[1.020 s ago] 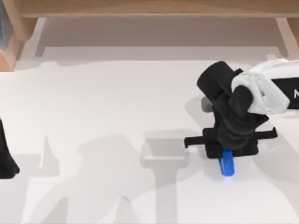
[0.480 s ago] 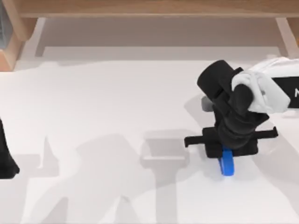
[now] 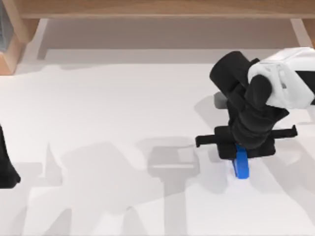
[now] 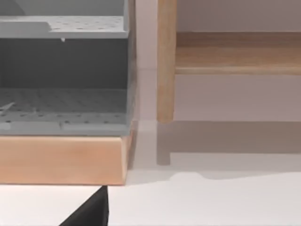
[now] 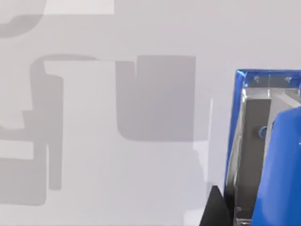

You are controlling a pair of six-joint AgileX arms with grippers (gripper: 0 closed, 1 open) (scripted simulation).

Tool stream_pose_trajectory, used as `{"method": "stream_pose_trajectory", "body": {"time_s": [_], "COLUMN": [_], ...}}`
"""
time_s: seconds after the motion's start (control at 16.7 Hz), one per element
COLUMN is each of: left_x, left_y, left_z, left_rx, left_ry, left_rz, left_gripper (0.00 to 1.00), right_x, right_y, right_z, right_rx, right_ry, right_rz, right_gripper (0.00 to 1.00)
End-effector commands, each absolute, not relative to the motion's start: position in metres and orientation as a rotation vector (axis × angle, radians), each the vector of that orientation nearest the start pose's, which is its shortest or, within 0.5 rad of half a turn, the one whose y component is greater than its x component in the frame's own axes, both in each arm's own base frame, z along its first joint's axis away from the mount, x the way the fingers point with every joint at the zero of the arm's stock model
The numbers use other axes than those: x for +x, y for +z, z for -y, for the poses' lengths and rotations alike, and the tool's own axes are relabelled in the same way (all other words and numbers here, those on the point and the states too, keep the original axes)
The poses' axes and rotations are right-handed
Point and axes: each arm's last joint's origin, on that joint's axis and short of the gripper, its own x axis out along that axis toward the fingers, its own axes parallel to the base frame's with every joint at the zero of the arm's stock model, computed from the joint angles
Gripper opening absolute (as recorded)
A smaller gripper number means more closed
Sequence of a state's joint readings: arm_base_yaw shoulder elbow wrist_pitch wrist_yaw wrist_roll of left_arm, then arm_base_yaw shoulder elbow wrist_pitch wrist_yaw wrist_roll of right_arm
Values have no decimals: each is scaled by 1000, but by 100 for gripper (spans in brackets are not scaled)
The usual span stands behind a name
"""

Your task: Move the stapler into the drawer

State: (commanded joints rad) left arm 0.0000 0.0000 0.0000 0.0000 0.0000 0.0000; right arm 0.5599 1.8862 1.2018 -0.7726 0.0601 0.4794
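The bright-blue stapler (image 3: 241, 166) sticks out from under my right gripper (image 3: 241, 155), which is shut on it over the right half of the white table. Its shadow lies apart from it, so it hangs above the surface. Up close in the right wrist view, the stapler (image 5: 277, 155) shows its blue body and grey metal underside beside one dark fingertip (image 5: 215, 211). The drawer (image 4: 61, 108), a grey perforated tray in a wooden frame, appears in the left wrist view. My left arm (image 3: 6, 162) stays parked at the table's left edge.
A wooden shelf unit (image 3: 157, 9) runs along the far edge, with a wooden post (image 4: 166, 61) and a low wooden base (image 4: 61, 160) under the grey tray. Open white tabletop (image 3: 123, 113) stretches between the two arms.
My right gripper has risen and drifted slightly right and toward the far side, carrying the stapler with it. The left arm has not moved.
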Motion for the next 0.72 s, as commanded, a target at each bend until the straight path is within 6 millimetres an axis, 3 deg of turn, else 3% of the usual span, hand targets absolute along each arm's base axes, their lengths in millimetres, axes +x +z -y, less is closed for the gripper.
{"method": "stream_pose_trajectory", "body": {"time_s": [0.18, 0.36, 0.54, 0.72], "left_x": [106, 106, 106, 106], "left_y": [160, 160, 160, 160], "left_z": [1, 1, 1, 1], "left_rx": [0, 0, 0, 0], "left_ry": [0, 0, 0, 0], "left_rz": [0, 0, 0, 0], "left_gripper": [100, 100, 100, 100], "right_x": [297, 321, 357, 389], "right_y": [145, 170, 207, 242], "right_z": [-182, -161, -116, -50], "right_rx": [-54, -12, 28, 43], "right_ry": [68, 68, 48, -4], "right_rz": [-1438, -1385, -1313, -1250], "right_gripper": [0, 0, 0, 0]}}
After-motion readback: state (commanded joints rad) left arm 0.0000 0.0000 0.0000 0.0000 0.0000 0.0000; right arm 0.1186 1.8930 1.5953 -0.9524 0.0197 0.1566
